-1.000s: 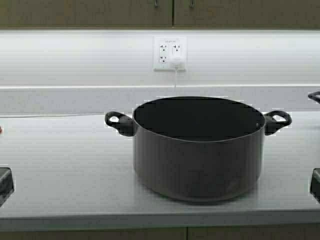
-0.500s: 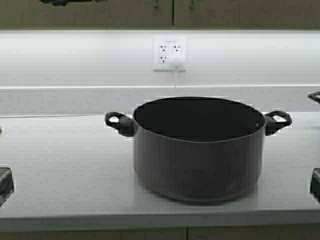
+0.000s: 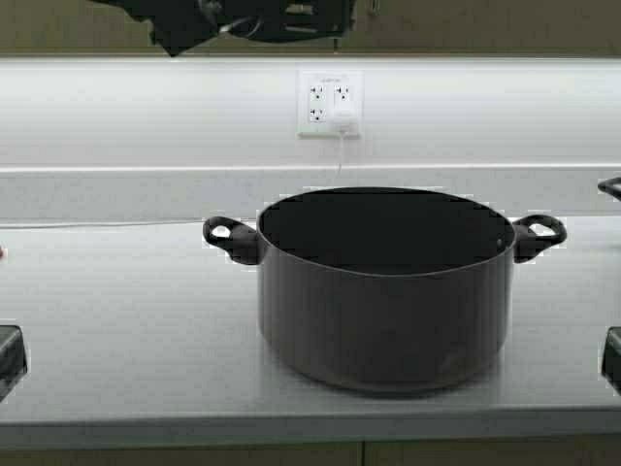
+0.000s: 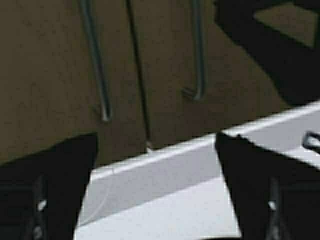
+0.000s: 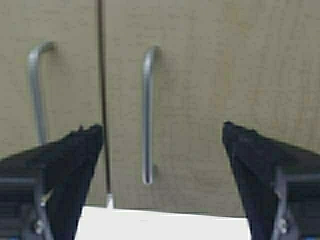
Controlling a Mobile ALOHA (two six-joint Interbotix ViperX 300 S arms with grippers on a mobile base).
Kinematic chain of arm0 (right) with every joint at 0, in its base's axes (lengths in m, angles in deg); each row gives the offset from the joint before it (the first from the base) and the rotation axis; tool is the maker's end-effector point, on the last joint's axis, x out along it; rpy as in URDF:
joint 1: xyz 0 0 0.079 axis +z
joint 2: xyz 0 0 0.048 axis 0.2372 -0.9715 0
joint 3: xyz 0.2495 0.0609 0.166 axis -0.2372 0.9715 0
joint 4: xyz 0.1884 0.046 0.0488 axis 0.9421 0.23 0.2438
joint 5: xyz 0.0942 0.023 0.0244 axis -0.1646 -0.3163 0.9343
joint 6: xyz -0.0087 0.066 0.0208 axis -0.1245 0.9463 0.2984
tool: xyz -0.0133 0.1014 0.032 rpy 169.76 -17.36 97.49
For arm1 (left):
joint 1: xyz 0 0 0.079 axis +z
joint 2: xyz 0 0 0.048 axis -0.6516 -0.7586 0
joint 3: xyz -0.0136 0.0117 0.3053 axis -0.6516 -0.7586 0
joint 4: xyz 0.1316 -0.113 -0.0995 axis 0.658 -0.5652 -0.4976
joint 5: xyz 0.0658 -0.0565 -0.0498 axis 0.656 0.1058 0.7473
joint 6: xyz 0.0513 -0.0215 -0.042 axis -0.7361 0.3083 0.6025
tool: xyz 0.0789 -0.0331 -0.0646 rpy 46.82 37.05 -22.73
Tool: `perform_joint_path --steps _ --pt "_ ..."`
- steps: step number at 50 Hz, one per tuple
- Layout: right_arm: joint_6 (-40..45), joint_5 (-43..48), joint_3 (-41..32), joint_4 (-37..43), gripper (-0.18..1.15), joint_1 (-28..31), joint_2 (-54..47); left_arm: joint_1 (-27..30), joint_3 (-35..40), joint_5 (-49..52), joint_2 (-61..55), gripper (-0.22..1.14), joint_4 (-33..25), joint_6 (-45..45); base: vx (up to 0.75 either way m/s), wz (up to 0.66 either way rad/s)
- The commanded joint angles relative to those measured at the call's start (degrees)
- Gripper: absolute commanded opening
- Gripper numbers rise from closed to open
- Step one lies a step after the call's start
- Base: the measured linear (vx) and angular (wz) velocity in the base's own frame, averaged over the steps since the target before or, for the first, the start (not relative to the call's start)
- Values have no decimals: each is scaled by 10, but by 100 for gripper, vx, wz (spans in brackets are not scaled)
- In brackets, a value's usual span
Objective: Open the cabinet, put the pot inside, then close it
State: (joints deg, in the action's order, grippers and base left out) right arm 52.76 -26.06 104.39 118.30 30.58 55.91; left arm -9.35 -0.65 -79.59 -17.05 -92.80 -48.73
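Note:
The pot is a wide dark-grey stockpot with two black loop handles, upright on the grey counter. The cabinet hangs above, both tan doors shut. My left gripper is open in front of the left door's lower edge, close to the seam; its wrist view shows both bar handles above it. My right gripper is open and faces the right door's bar handle, which lies between its fingers but farther off. It is out of the high view.
A white wall outlet with a plug and cord sits behind the pot. Another dark pot's handle pokes in at the right edge. Dark objects sit at the counter's front left and front right.
My left gripper has come into the high view at the top and moved right, along the cabinet's lower edge toward the door seam. The pot has not moved.

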Motion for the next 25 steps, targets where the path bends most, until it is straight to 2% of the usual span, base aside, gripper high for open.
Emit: perform_joint_path --steps 1,15,25 --pt "-3 8 -45 15 101 -2 -20 -1 39 -32 -17 100 -23 -1 0 0" --pt "-4 5 -94 14 101 -34 -52 26 94 -32 -58 100 -26 0 0 0" --pt "-4 -61 -135 13 101 -65 -74 53 143 -31 -81 100 -26 2 0 0"
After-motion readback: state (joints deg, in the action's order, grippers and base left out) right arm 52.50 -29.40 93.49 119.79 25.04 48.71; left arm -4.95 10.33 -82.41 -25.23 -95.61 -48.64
